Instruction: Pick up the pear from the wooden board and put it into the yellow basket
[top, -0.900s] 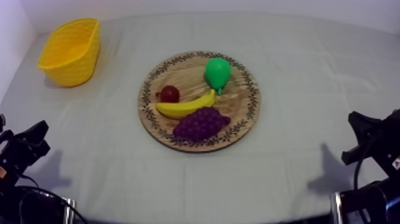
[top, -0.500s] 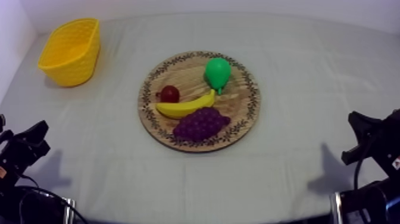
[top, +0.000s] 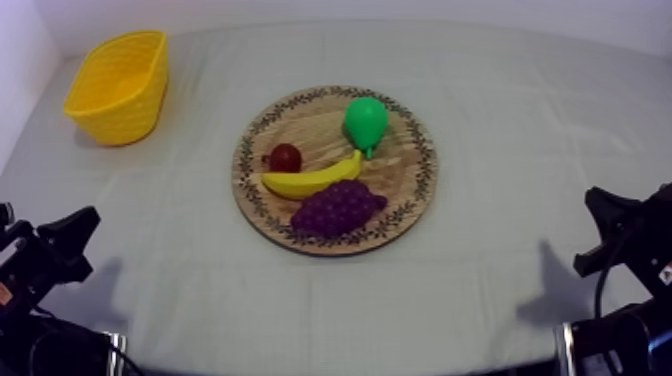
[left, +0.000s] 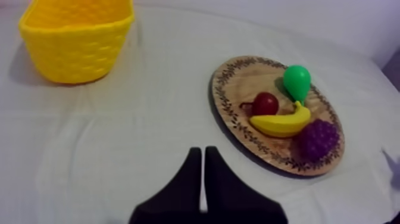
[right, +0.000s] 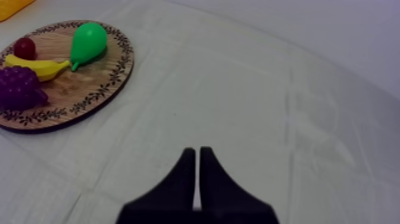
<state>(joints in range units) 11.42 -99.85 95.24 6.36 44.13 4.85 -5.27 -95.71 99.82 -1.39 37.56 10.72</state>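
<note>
A green pear (top: 365, 122) lies on the far side of the round wooden board (top: 412, 190), stem toward the banana (top: 310, 181). The yellow basket (top: 120, 85) stands at the far left of the table. My left gripper (top: 82, 222) sits low at the left edge, shut, well short of the board; from its own camera the fingers (left: 202, 156) lie together over bare cloth, with the pear (left: 296, 82) and basket (left: 77, 37) beyond. My right gripper (top: 598, 200) rests low at the right, shut (right: 197, 154), far from the pear (right: 88, 42).
On the board with the pear lie a banana, a small red fruit (top: 285, 157) and a bunch of purple grapes (top: 338, 208). Grey-white cloth stretches between the board and the basket, and around both grippers.
My left gripper has shifted slightly to the right. The right arm and the fruit have not moved.
</note>
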